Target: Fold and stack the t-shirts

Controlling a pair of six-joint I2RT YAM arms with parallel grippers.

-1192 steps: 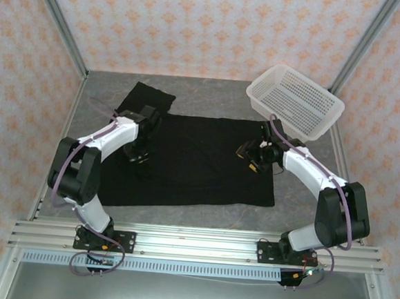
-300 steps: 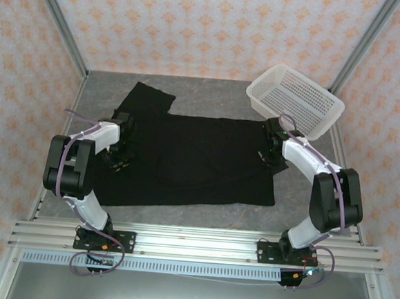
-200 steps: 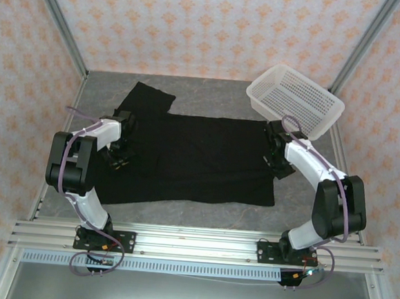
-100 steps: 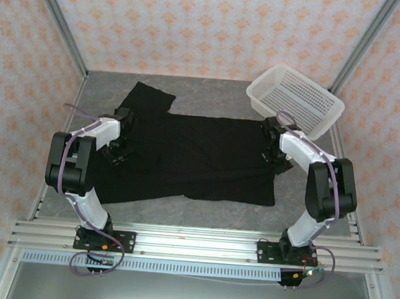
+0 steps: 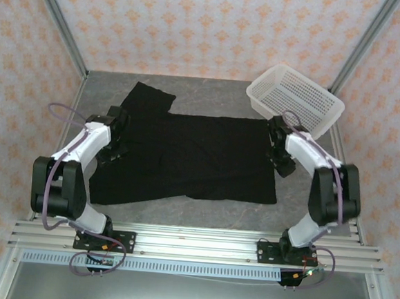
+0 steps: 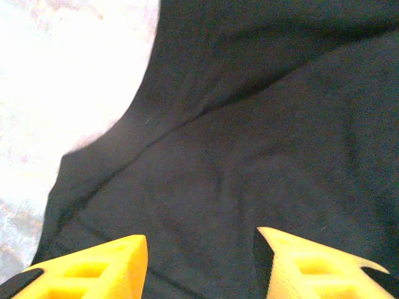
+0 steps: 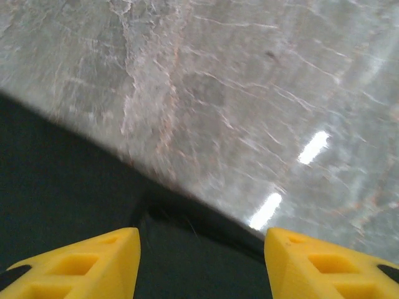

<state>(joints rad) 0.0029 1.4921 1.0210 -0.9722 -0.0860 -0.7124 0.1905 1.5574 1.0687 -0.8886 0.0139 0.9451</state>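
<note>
Swinging outward since half a second ago, the left arm's elbow is now jutting farther left, and the left gripper (image 5: 111, 146) is sitting a little farther out over the shirt's (image 5: 199, 156) left side. The right gripper (image 5: 282, 159) is hanging almost where it was, at the shirt's right edge.

The shirt is lying spread flat on the table (image 5: 212, 88), plain black side up, with one sleeve (image 5: 146, 97) reaching toward the far left. The basket (image 5: 294, 100) is sitting at the far right, near the shirt's far right corner.

In the left wrist view the left gripper (image 6: 199, 268) is standing spread, its yellow fingers (image 6: 93, 274) apart over black cloth and pinching nothing. In the right wrist view the right gripper (image 7: 202, 265) is likewise standing spread, straddling the shirt's edge (image 7: 62, 187) where it meets the grey table (image 7: 249, 93).
</note>
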